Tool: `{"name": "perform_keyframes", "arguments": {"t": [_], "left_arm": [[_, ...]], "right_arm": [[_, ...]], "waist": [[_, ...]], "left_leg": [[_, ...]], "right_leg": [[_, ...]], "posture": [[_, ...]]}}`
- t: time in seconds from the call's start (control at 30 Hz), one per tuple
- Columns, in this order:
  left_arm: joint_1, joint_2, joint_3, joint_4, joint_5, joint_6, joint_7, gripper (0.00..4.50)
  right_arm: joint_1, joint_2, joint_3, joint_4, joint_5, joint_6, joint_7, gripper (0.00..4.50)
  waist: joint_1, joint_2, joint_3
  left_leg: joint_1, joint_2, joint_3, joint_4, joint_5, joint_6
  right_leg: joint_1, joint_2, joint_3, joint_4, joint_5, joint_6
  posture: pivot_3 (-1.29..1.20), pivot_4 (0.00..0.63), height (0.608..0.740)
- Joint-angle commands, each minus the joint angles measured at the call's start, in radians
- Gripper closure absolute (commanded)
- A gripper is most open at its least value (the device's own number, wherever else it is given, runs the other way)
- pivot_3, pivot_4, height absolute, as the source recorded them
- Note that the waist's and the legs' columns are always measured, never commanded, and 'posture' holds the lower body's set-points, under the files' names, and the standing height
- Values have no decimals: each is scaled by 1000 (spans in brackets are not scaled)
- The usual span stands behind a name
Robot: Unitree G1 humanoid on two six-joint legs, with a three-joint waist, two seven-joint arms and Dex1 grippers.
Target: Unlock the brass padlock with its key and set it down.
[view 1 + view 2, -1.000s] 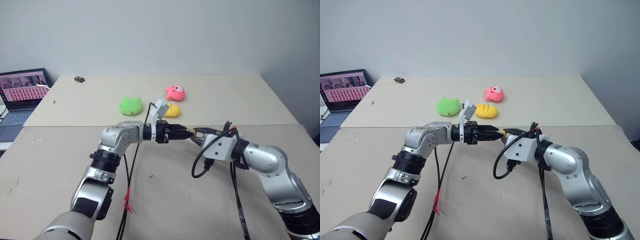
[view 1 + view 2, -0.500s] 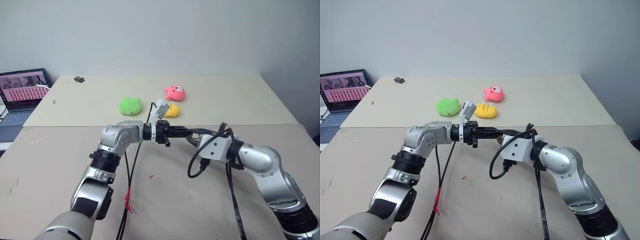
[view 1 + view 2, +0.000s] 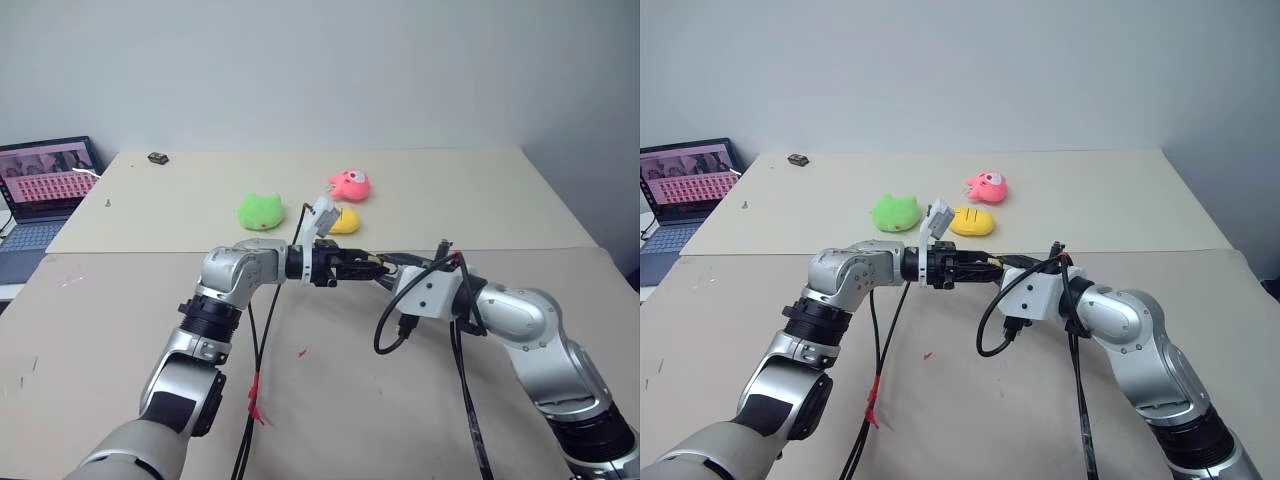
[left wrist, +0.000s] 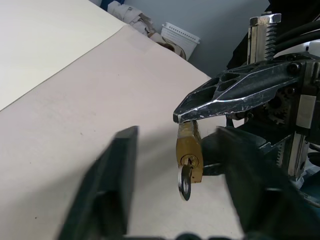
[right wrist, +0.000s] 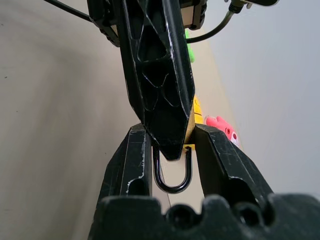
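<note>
- The brass padlock (image 4: 189, 155) is showing gold-coloured, with a silver key (image 4: 184, 182) hanging from it and a dark shackle (image 5: 172, 175).
- The right claw (image 5: 172, 165) and left claw (image 4: 175, 200) are showing black, with scuffed silver edges.
- The counter (image 3: 450, 190) is being seen as pale cream, the nearer part in beige.
- Plush toys are being shown in green (image 3: 260, 211), pink (image 3: 350, 185) and yellow (image 3: 343, 221).
- The laptop (image 3: 45, 180) screen is glowing pinkish, patterned with rows of small tiles.

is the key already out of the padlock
No, the key sits in the keyhole at the bottom of the brass padlock, which the right claw grips.
</note>
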Motion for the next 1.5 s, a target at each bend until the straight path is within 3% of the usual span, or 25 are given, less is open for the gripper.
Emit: {"name": "perform_keyframes", "arguments": {"t": [0.03, 0.17, 0.33, 0.4, 0.77, 0.83, 0.87, 0.97, 1.0, 1.5], "left_arm": [[-25, -4, 6, -21, -15, 3, -18, 935], [-29, 0, 6, -14, -16, -1, -31, 2013], [-28, 7, 3, -11, -13, 1, -46, 4071], [-26, 10, 0, -14, -14, 5, -52, 4443], [-24, 15, 4, -13, -10, 18, -31, 4438], [-27, 14, 2, -10, -7, 16, -28, 3423], [-27, 15, 1, -10, -5, 15, -27, 3291], [-32, 16, 2, -7, -5, 16, -23, 2116], [-32, 15, 2, -6, -5, 16, -22, 1924], [-33, 36, 23, -11, -17, 37, -25, 1924]], "right_arm": [[-34, 1, -18, -30, 3, -22, -10, 3588], [-38, 4, -13, -24, 4, -25, -11, 3588], [-39, 1, -15, -19, 7, -27, -11, 3588], [-39, -1, -19, -14, 9, -31, -9, 3588], [-45, -7, -22, 15, 5, -57, -12, 3588], [-46, -4, -20, 14, 5, -56, -13, 3588], [-46, -3, -20, 14, 5, -56, -14, 3588], [-46, -5, -23, 15, 6, -58, -14, 3588], [-45, -6, -25, 15, 6, -59, -13, 3588], [-47, -13, -30, 27, 12, -70, -10, 3588]], "waist": [[0, 0, 0], [0, 0, 0], [-1, 0, 0], [-1, 0, 0], [-1, 0, 0], [-1, 0, 0], [-1, 0, 0], [-1, 0, 0], [-1, 0, 0], [-1, 1, 0]], "left_leg": [[0, 0, 0, 0, 0, 0], [0, 0, 0, 0, 0, 0], [0, 0, 0, 0, 0, 0], [0, 0, 0, 0, 0, 0], [0, 0, 0, 0, 0, 0], [0, 0, 0, 0, 0, 0], [0, 0, 0, 0, 0, 0], [0, 0, 0, 0, 0, 0], [0, 0, 0, 0, 0, 0], [0, 0, 0, 0, 0, 0]], "right_leg": [[0, 0, 0, 0, 0, 0], [0, 0, 0, 0, 0, 0], [0, 0, 0, 0, 0, 0], [0, 0, 0, 0, 0, 0], [0, 0, 0, 0, 0, 0], [0, 0, 0, 0, 0, 0], [0, 0, 0, 0, 0, 0], [0, 0, 0, 0, 0, 0], [0, 0, 0, 0, 0, 0], [0, 0, 0, 0, 0, 0]], "posture": [[0, 150, 655], [0, 150, 655], [0, 150, 655], [0, 150, 655], [0, 150, 655], [0, 150, 655], [0, 150, 655], [0, 150, 655], [0, 150, 655], [0, 150, 655]]}}
